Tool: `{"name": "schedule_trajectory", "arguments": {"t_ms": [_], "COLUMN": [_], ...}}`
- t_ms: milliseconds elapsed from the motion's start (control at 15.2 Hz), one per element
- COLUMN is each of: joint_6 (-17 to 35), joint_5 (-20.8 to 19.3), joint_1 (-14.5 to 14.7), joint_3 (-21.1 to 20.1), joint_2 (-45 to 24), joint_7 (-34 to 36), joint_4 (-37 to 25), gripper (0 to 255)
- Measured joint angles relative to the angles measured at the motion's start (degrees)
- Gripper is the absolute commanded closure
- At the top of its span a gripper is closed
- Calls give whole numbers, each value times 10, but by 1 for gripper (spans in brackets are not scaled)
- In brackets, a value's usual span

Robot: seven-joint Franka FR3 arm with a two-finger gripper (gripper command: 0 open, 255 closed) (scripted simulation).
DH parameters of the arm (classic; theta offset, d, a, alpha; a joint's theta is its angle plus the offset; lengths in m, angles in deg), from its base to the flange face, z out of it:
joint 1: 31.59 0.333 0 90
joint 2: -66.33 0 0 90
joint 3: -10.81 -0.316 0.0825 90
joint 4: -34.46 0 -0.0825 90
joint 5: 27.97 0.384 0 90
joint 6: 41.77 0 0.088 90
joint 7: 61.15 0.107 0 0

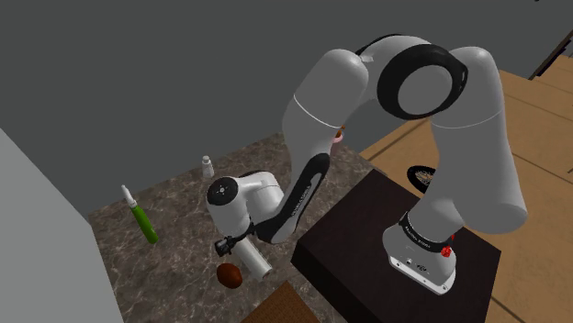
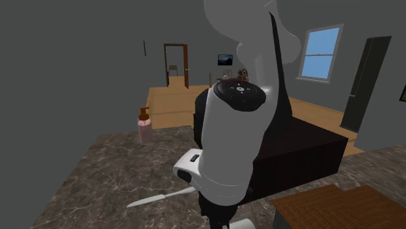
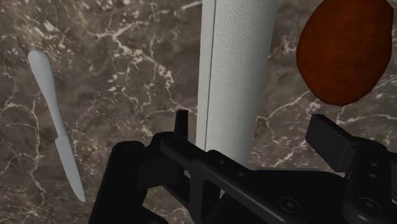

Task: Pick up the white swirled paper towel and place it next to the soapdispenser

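The white paper towel roll (image 3: 238,70), printed with faint swirls, lies on its side on the dark marble counter (image 3: 127,57). My gripper (image 3: 254,130) is low over it, open, with the roll between the two fingers. The left finger (image 3: 182,124) is close beside the roll and the right finger (image 3: 331,140) stands apart from it. In the shoulder view the roll (image 1: 256,266) pokes out under the hand (image 1: 237,246). The soap dispenser (image 1: 207,166) stands farther back on the counter; in the second exterior view the dispenser (image 2: 144,127) looks pinkish with a brown pump.
A brown rounded object (image 3: 343,51) lies right beside the roll, also visible as the brown object (image 1: 230,275). A pale knife (image 3: 57,127) lies on the roll's other side. A green bottle (image 1: 142,220) lies toward the shoulder view's left. A woven brown mat (image 1: 286,307) is near the dark stand (image 1: 367,243).
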Motion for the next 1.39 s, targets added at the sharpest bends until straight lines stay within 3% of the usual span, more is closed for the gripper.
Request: {"name": "schedule_trajectory", "arguments": {"t_ms": [462,924,990,1386], "joint_6": [33,37,37,37], "joint_5": [-25,-28,-28,-27], "joint_1": [18,20,20,20], "joint_3": [27,30,30,29], "joint_2": [-52,-57,-57,-56], "joint_7": [22,24,24,24], "joint_4": [-20,-21,-21,-21], "gripper": [0,0,255,255]}}
